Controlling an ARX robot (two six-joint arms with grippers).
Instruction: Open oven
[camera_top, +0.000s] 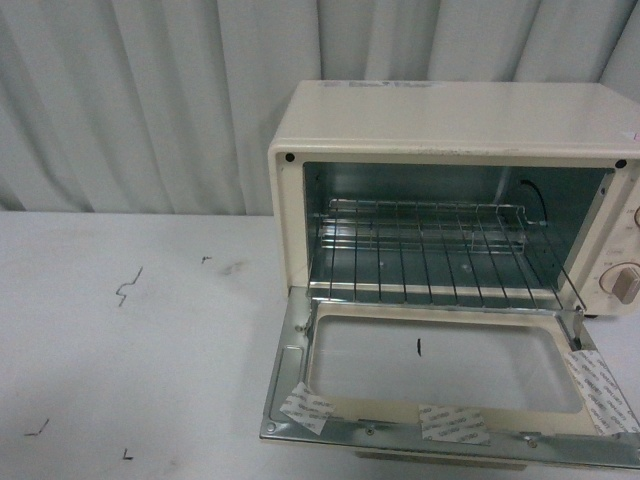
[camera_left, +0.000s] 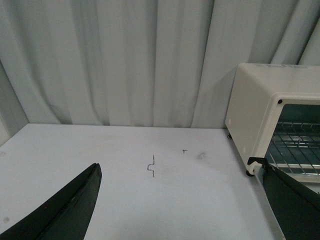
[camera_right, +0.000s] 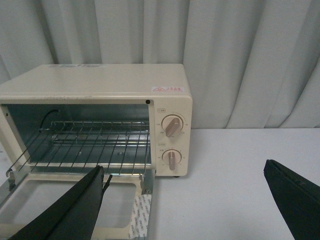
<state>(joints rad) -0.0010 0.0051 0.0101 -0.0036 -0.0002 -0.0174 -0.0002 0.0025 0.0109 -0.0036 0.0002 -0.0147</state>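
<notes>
Oven (camera_top: 440, 130) door (camera_top: 440, 385) dropped flat, rack (camera_top: 430, 250) exposed; left fingers (camera_left: 65, 210) spread, right fingers (camera_right: 70, 210) spread, both empty.

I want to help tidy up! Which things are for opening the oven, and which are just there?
For the job:
oven, its door already down
left hand, open
right hand, open

Just there:
table
curtain
pen marks

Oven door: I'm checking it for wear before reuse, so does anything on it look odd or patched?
Yes. The oven door lies fully open, and printed tape strips are stuck over its inner frame's front edge and right side, as if patched.
</notes>
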